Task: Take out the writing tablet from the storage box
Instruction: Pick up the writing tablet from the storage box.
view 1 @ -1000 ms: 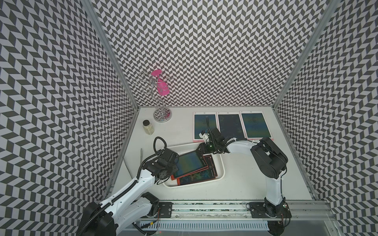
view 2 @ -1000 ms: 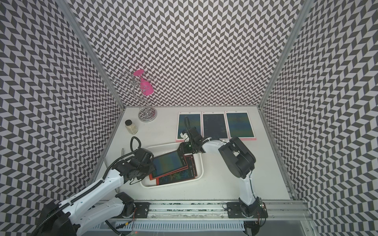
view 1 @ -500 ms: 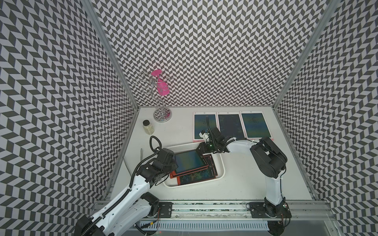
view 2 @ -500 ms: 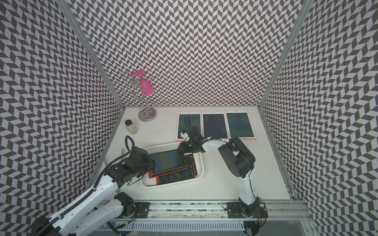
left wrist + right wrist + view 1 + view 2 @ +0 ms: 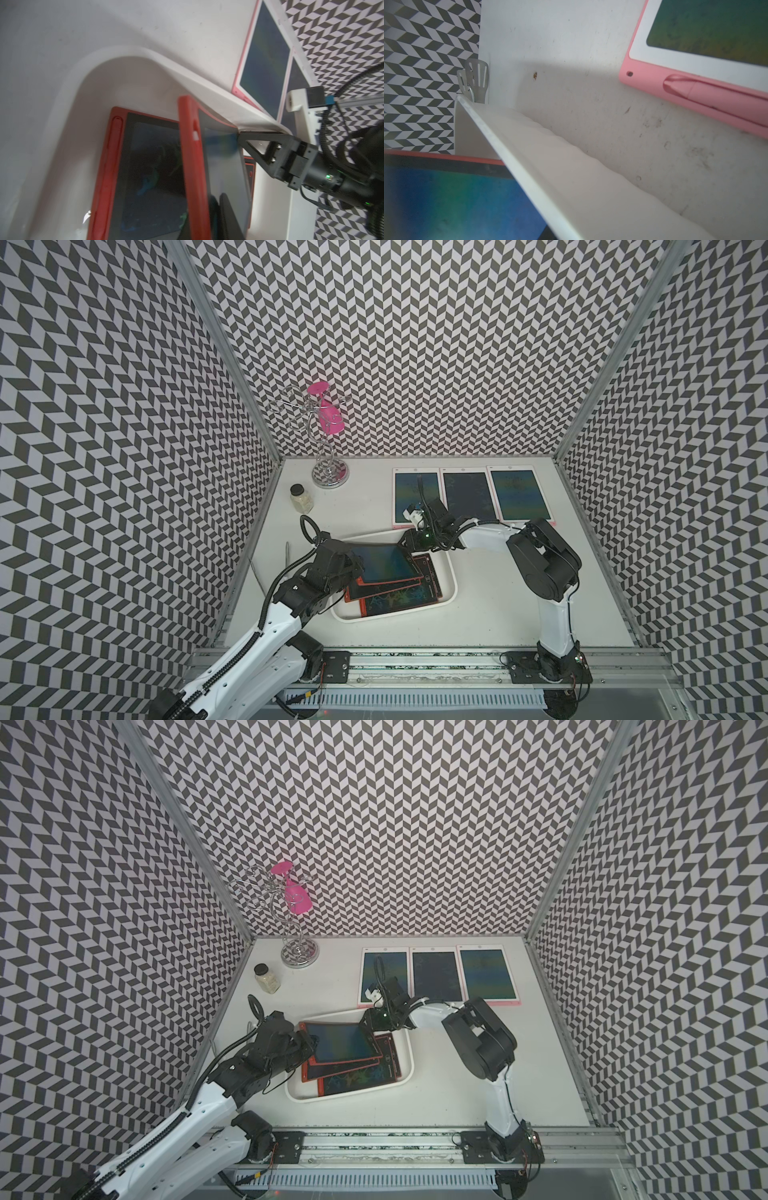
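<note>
**Q:** Which part is the left gripper (image 5: 355, 568) acting on?

**A:** It is clenching its jaws on the red frame at one short end of the uppermost writing tablet (image 5: 384, 568). In the left wrist view, a dark finger (image 5: 228, 216) is lying against the screen side of that tablet (image 5: 220, 166).

**Q:** Where is the tablet sitting?

**A:** It is resting over the storage box (image 5: 451, 585), tilted, with the held end raised off the stack. Two more red-framed tablets (image 5: 405, 598) are lying flat beneath it inside the box.

**Q:** What is the right gripper (image 5: 405, 542) doing?

**A:** It is reaching to the box's far corner, and its jaws are clamping the flared rim there. The right wrist view is showing that rim (image 5: 529, 176) running straight out from the camera, with the tablet's blue-green screen (image 5: 446, 197) just beside it.

**Q:** What is lying outside the box?

**A:** A row of three pink-framed tablets (image 5: 465, 495) is lying side by side on the table (image 5: 498, 605), near the back wall.
</note>
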Controlling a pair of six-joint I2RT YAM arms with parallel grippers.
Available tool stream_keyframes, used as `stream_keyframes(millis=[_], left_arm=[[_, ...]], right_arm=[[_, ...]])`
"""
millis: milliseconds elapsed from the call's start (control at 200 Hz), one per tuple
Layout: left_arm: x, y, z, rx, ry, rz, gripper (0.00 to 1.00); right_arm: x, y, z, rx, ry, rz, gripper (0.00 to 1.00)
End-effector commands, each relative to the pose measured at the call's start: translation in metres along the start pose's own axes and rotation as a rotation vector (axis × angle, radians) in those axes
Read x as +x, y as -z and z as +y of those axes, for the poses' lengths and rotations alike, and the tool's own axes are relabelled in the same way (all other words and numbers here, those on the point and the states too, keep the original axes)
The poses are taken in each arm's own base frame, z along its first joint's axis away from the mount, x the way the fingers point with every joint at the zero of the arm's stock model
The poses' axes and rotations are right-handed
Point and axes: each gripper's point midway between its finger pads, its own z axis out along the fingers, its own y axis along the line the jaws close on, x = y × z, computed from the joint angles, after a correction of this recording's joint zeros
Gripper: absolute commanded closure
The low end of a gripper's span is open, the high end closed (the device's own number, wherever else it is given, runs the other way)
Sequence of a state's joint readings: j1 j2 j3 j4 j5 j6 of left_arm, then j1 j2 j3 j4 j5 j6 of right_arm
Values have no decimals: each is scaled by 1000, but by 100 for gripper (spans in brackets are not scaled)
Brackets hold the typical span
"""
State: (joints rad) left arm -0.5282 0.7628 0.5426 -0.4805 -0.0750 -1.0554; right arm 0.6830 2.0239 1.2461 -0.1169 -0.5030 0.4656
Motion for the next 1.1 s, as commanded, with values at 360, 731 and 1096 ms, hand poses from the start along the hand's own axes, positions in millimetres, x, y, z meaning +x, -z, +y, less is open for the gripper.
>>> stream_keyframes(millis=[360,731,1096], left_arm=[[-19,15,2,50,-15,-94,100],[-87,57,-76,284,-19,-235,100],[-121,60,-147,514,-4,-260,100]], right_arm=[[-45,44,19,46,41,-129,54],[-69,116,34,5,-27,-263,49],[-72,172,20,-57,-108,-386,48]])
